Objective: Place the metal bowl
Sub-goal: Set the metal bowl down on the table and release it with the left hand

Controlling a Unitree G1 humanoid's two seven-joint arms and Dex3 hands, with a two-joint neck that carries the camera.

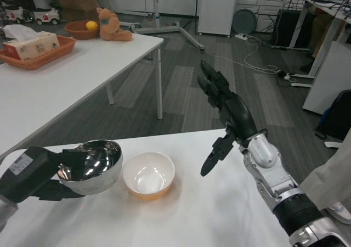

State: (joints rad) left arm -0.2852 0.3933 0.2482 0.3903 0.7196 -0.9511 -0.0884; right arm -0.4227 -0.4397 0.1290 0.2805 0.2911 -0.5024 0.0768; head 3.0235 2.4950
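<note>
The shiny metal bowl (94,166) hangs tilted just above the near white table (208,214) at the left. My left hand (52,175) grips it by its near-left rim. Right beside it on the table sits a bowl (148,174) that is white inside and orange outside; the two rims nearly touch. My right hand (225,112) is raised over the table's right side with its fingers spread and holds nothing.
A second white table (66,82) stands behind at the left with an orange tray holding a tissue box (32,44), a brown bowl with a yellow fruit (83,28) and a plush toy (112,24). A person's trouser leg shows at the right edge.
</note>
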